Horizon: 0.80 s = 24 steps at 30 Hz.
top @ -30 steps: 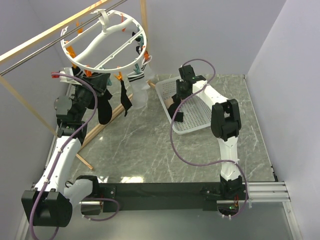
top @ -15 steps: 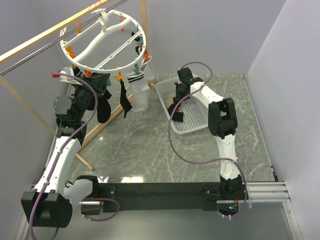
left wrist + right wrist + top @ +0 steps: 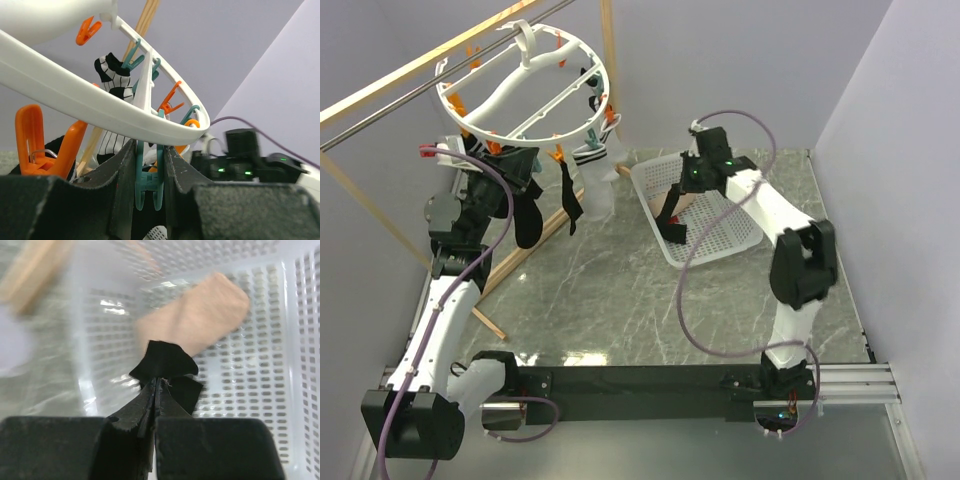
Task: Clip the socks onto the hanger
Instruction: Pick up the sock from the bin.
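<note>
The white round hanger (image 3: 520, 85) hangs from a rail at the back left, with orange and teal clips around it. Two black socks (image 3: 528, 215) and a white striped sock (image 3: 595, 175) hang from it. My left gripper (image 3: 520, 165) is under the rim; in the left wrist view it (image 3: 148, 150) is shut on a teal clip (image 3: 148, 175) below the ring (image 3: 100, 105). My right gripper (image 3: 680, 195) is shut on a black sock (image 3: 672, 225) that dangles over the white mesh basket (image 3: 720, 235). The right wrist view shows its jaws (image 3: 156, 385) pinching the sock (image 3: 167, 365).
A beige sock (image 3: 200, 315) lies in the basket (image 3: 250, 380). A wooden frame leg (image 3: 515, 260) slants across the floor at the left. An orange clip (image 3: 45, 145) sits beside my left fingers. Walls close in left, back and right.
My right arm has swung its elbow out to the right and lifted the black sock higher over the basket. The hanger has tilted slightly; my left gripper stays on the clip.
</note>
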Each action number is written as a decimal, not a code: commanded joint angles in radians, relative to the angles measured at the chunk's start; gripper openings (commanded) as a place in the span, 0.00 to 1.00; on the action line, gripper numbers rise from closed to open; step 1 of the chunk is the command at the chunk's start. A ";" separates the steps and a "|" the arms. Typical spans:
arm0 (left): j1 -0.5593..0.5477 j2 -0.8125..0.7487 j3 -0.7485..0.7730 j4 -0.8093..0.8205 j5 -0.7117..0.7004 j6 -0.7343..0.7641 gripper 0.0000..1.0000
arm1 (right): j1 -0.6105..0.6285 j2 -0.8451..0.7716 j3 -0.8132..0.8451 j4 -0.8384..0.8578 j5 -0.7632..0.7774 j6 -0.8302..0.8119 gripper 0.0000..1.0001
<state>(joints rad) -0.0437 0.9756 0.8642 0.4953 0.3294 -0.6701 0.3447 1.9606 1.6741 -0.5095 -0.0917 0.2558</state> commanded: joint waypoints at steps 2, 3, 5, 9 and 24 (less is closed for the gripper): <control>-0.002 -0.032 0.015 0.032 -0.010 -0.005 0.07 | 0.004 -0.221 -0.141 0.146 -0.109 0.010 0.00; -0.002 -0.037 0.013 0.032 -0.012 -0.003 0.07 | 0.005 -0.244 -0.169 0.155 -0.120 0.010 0.00; -0.004 -0.041 0.012 0.028 -0.010 -0.002 0.07 | 0.005 -0.295 -0.220 0.151 -0.176 -0.001 0.00; -0.004 -0.049 -0.001 0.034 -0.004 -0.013 0.08 | 0.004 -0.402 -0.296 0.143 -0.270 -0.041 0.00; -0.005 -0.086 -0.019 0.000 -0.016 0.004 0.07 | 0.124 -0.520 -0.399 -0.047 -0.338 -0.294 0.00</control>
<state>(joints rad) -0.0456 0.9176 0.8501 0.4862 0.3244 -0.6731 0.3996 1.4334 1.2957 -0.5110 -0.4019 0.0425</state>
